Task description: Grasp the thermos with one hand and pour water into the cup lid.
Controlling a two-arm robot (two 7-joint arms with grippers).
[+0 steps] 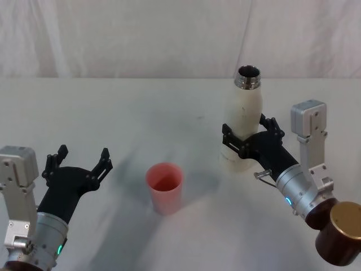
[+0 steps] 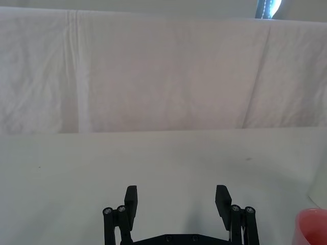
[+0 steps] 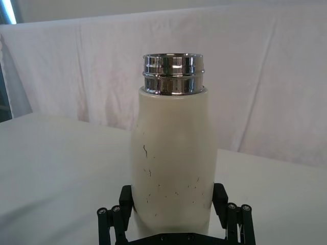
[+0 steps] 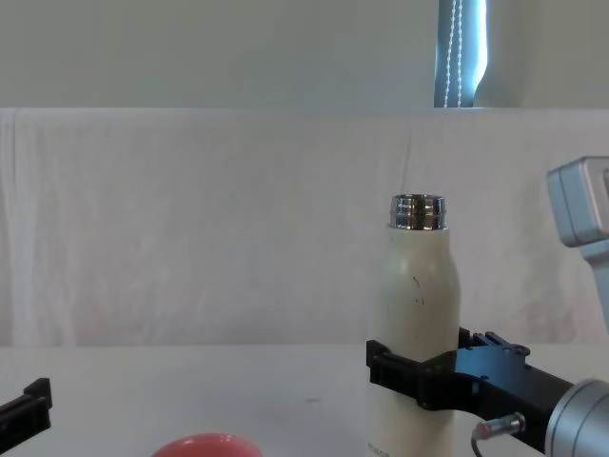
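Observation:
The cream-white thermos stands upright right of centre, its steel neck open at the top. My right gripper is open around its lower body, a black finger at each side; in the right wrist view the thermos rises between the right gripper's fingers. From the chest, the thermos shows the gripper open low around it. The pink-red cup lid stands open side up on the table, left of the thermos and apart from it. My left gripper hovers open at the near left, holding nothing.
A white cloth covers the table, and a white draped backdrop closes the far side. The pink rim of the cup lid shows beside the open left gripper. Open tabletop lies between the cup lid and the thermos.

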